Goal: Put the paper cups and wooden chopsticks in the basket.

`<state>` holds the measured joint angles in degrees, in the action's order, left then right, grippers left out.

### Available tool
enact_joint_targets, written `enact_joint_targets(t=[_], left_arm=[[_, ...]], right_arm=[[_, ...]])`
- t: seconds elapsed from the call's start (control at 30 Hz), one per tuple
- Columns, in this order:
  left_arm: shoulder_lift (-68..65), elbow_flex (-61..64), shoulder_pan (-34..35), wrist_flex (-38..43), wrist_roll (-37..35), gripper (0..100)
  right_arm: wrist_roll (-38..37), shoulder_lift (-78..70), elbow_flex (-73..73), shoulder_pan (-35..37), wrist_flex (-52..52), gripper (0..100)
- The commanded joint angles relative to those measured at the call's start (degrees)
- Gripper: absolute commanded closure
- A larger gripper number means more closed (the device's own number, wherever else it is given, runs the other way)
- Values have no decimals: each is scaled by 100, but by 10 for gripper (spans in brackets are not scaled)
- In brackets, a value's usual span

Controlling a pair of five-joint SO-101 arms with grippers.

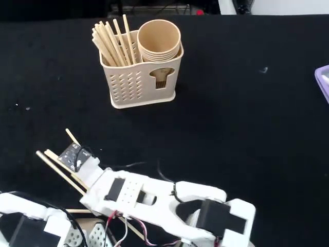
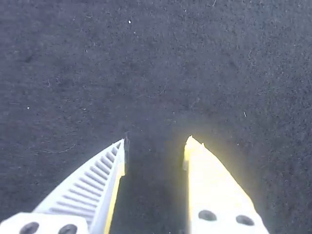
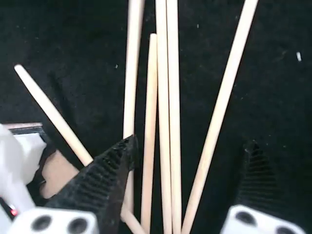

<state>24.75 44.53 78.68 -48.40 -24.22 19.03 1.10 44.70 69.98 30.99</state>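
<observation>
- Wooden loose chopsticks (image 3: 165, 97) lie on the black surface (image 1: 247, 128), fanned rather than parallel. Several run lengthwise through the gap of the right jaws, which are spread wide and grasp nothing.
- One stick passes right against the tip of one right jaw, and another slants off outside that same jaw, beyond the gap.
- Parted and empty too are the left jaws, with bare surface between and ahead of them.
- Well apart from the right jaws stands the basket (image 1: 134, 85). It already holds a stack of paper cups (image 1: 159, 38) in one compartment and a sheaf of upright chopsticks (image 1: 110, 43) in the other.
- Judged from this, the step in hand is gathering the remaining loose sticks.
- Risk: closing on a fan of round sticks will likely roll them over each other. Some may squirt out of the gap, or be pinched only at an edge and drop on the lift.
- Risk: the slanted stick outside the jaw would probably be left behind, or pushed away as the jaw sweeps in.
- Risk: the sticks are long, so a grip near one end may let them droop and swing.
- Risk: the chopstick compartment is crowded, so incoming tips could catch on the standing sticks or tip the basket.
</observation>
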Motion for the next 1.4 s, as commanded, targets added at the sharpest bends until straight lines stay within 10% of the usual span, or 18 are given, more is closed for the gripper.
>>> enact_joint_targets(t=[0.0, 0.37, 0.6, 0.87, 1.37], left_arm=[[53, -312, 40, 62, -62, 801], [53, -312, 4, 62, -62, 801], [53, -312, 4, 62, -62, 800], [53, -312, -4, 79, -62, 800], [53, -312, -4, 88, -62, 801]], right_arm=[[0, -84, -356, -229, 123, 669], [-1073, -110, -778, -1556, 1248, 670], [-1600, 75, -1473, -826, 2673, 668], [-1609, 980, -558, 695, 2409, 669], [-1609, -40, -286, -123, 853, 669]])
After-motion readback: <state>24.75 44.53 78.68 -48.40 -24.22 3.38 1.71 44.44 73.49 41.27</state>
